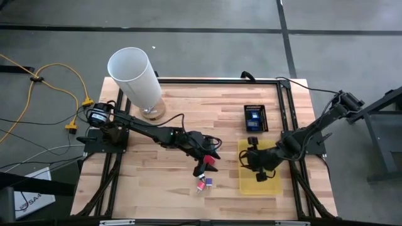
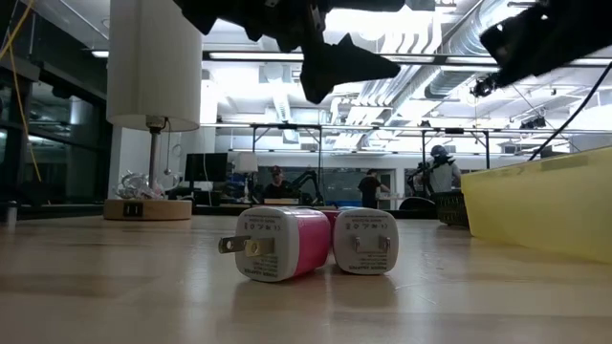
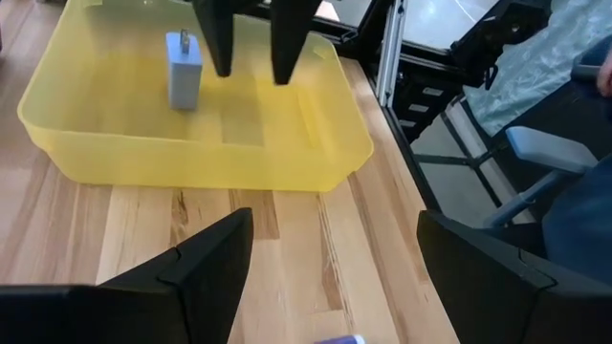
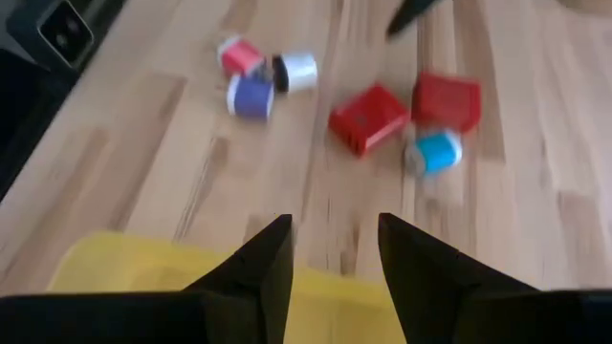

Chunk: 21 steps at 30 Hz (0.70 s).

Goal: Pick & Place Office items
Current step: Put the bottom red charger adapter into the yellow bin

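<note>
My left gripper (image 1: 210, 160): part-open, empty, above chargers (image 1: 203, 182) | my right gripper (image 1: 256, 164): part-open, empty, over yellow tray (image 1: 270, 186)

Left pincer (image 1: 210, 158) perhaps above office items (image 1: 204, 182).

Only "SA4" reads, on the white sheet (image 1: 31, 199) on the floor; the plug-block faces' print is illegible
</note>
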Tool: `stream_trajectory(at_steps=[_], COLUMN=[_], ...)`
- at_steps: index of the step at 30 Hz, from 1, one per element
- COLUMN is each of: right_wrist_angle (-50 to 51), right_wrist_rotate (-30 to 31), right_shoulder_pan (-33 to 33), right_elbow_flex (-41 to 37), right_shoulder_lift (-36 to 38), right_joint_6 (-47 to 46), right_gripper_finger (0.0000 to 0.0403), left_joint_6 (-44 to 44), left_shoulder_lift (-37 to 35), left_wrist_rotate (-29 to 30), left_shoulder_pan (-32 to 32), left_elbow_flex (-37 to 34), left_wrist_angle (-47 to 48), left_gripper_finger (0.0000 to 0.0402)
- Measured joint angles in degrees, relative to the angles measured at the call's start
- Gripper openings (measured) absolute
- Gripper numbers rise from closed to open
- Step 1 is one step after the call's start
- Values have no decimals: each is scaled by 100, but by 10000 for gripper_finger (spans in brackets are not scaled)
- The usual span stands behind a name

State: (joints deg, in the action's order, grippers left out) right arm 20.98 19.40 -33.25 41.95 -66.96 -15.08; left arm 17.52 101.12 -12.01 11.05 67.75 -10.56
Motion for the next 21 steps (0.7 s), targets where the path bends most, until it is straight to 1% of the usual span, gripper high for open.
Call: stream_trajectory(at_steps=[7,16,19,21], right_wrist_angle=[-507,-788,-794,-796], right_wrist_rotate=[-5,-7,-7,-7], right_shoulder_pan=[183,229,229,229], right_elbow_flex=[0,0,0,0], right_shoulder_lift=[0,0,0,0], right_joint_6=[484,489,489,488], right_gripper_finger=[142,142,142,142], left_joint_6=[9,-33,-444,-1011], left_shoulder_lift=[0,0,0,0], left_wrist_rotate=[0,-17,-122,-134], left_shoulder_pan=[0,0,0,0], left_elbow_flex=[0,0,0,0], left_wrist_angle=[263,582,903,1143], left_gripper_finger=[287,287,287,287])
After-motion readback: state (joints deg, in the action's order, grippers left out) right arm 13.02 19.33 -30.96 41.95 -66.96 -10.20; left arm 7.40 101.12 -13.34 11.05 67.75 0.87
